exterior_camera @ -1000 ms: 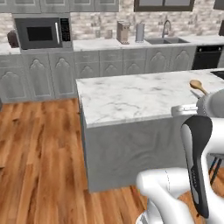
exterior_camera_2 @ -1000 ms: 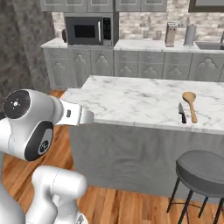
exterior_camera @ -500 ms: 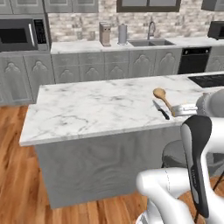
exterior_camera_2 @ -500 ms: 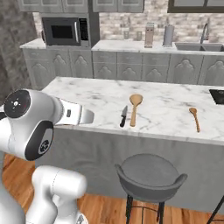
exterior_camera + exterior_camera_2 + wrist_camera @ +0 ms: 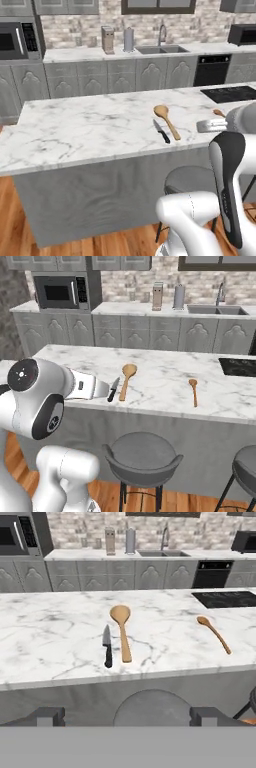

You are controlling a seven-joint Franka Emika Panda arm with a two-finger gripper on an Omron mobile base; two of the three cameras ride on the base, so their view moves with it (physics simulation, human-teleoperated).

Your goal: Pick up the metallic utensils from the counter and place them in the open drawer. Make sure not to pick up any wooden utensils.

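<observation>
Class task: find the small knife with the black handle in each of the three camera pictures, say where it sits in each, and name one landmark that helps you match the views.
Left base view: the knife lies right of centre on the counter, near its front edge.
Right base view: the knife lies left of centre, by the front edge.
Hand view: the knife lies left of centre.
Shared landmark: the large wooden spoon lies right beside it.

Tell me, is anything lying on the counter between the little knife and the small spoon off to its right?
Yes. In the hand view, the large wooden spoon lies right beside the knife; past it, only bare marble counter stretches to the small spoon.
</observation>
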